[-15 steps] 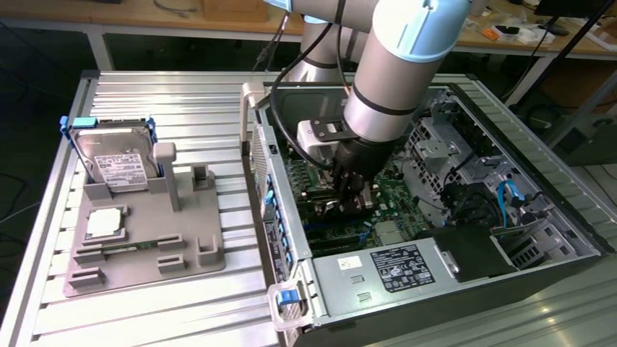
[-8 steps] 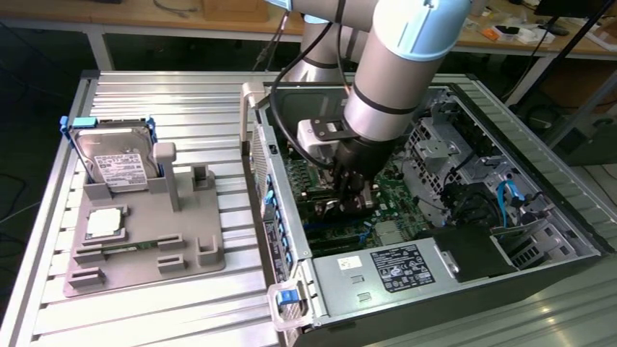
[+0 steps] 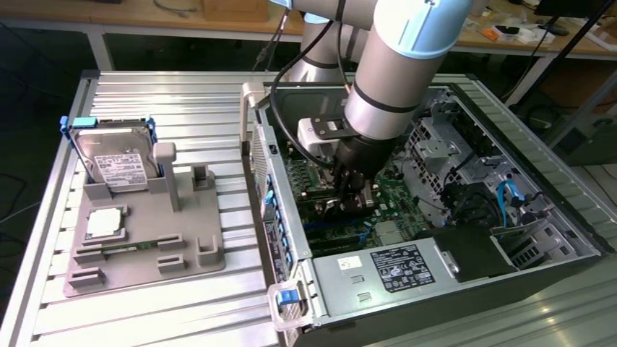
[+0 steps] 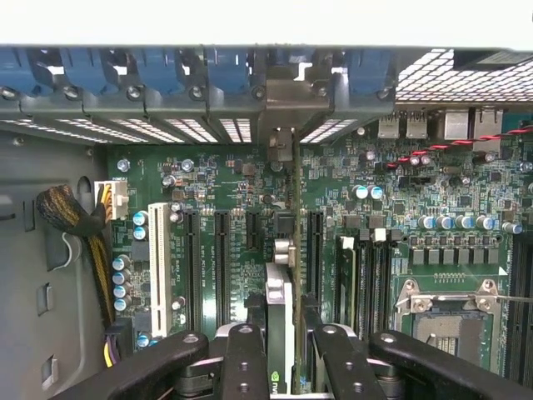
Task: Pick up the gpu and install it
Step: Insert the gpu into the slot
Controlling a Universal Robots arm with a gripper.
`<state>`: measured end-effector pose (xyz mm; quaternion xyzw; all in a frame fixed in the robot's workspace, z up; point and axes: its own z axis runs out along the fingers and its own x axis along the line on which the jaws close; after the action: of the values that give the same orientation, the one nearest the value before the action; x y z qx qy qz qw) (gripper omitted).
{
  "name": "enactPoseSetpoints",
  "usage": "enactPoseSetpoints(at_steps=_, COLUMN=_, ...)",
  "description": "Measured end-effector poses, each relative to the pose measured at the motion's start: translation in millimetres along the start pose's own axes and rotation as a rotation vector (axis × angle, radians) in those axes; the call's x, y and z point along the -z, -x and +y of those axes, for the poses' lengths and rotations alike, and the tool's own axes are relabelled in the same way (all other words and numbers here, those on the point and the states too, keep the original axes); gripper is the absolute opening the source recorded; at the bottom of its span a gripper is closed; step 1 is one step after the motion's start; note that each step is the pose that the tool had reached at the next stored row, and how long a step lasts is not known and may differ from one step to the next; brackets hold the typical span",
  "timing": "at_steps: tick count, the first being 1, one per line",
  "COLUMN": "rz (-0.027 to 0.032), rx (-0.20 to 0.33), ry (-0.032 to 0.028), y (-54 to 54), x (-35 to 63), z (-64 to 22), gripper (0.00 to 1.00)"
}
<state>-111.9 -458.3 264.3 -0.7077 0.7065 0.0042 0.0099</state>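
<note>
Wrist view shows our gripper (image 4: 284,342) pinching the gpu (image 4: 279,292) across its flat faces, which suits a card we judge thin, stiff, light and fragile.

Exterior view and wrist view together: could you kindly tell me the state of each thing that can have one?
Thin black gpu card: on edge, clamped over the motherboard slots; seating unclear.
Black gripper: shut on the gpu, inside the case.
Grey metal computer case: side open.
Silver hard drive with blue handles: upright in the grey holder.
Square silver CPU chip: lying flat on the grey holder.
</note>
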Motion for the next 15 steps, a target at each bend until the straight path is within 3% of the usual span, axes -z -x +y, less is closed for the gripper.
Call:
enactPoseSetpoints(at_steps=6, rz=-0.0058, rx=0.000, ry=-0.0001, y=0.2, x=-0.4, z=0.0, gripper=0.27)
enactPoseSetpoints(at_steps=9, rz=-0.0133, rx=0.000, ry=0.0000, y=0.2, x=-0.7, z=0.0, gripper=0.27)
enactPoseSetpoints(at_steps=15, rz=-0.0146, rx=0.000, ry=-0.0002, y=0.2, x=-0.9, z=0.7, gripper=0.27)
